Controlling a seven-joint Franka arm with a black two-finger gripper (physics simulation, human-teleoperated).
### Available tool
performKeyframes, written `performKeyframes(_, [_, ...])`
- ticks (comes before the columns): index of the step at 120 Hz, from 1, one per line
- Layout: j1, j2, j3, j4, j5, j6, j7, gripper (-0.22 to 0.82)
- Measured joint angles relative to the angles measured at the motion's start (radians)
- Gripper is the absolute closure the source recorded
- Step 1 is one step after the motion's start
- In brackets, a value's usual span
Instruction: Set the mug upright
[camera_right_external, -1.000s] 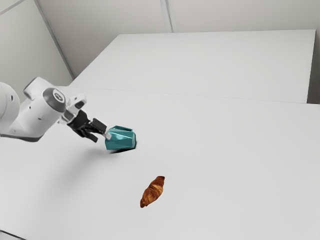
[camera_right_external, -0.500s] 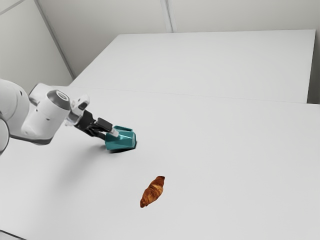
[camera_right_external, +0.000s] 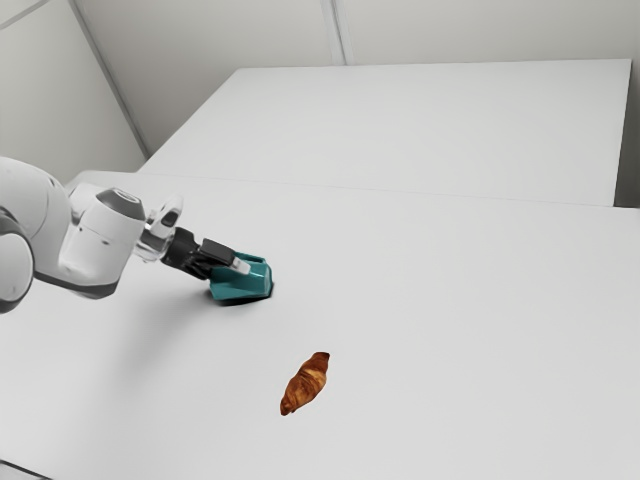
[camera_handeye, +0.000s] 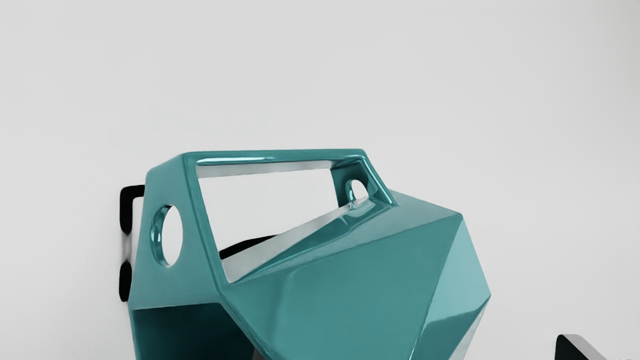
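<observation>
And there was the mug (camera_right_external: 248, 286), down on its side on the table (camera_right_external: 450, 330), closer to the table's far edge than the croissant (camera_right_external: 305, 384) was, its mouth (camera_handeye: 185, 332) turned towards the arm (camera_right_external: 100, 240)! Right over it, the gripper (camera_right_external: 228, 272) had its fingers spread, pinching nothing: one fingertip (camera_handeye: 575, 347) stood out past the mug's side, and a sliver at the mouth looked like the other, perhaps inside, though I couldn't swear to it

The step in hand, by my reckoning, was getting a grip for the turn. Good handling called for a finger either side of the wall, well seated before any squeeze, then a small lift and a slow roll of the wrist, mouth up and base down, with the base flat on the table before letting go. Those slanted faces looked ready to slip, and a shove instead of a grip could have sent the mug rolling or sliding

Now, the views! The wrist view gave the handle (camera_handeye: 280, 156) in fine detail, standing up from the body with round holes through its ends, and the dark hollow of the mouth. The exterior view gave the wider picture: the arm's slanting reach, the croissant well apart from the mug, and the table's far edge beyond them both
</observation>
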Motion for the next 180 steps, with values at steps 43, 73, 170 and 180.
performKeyframes(43, [0.020,0.017,0.000,0.002,-0.042,-0.072,0.072,0.06])
performKeyframes(73, [0.030,0.010,0.001,0.000,-0.044,-0.094,0.104,0.22])
performKeyframes(170, [-0.022,-0.098,-0.001,0.001,-0.038,-0.086,0.147,0.75])
performKeyframes(180, [-0.048,-0.126,-0.009,0.002,-0.015,-0.070,0.143,0.76])
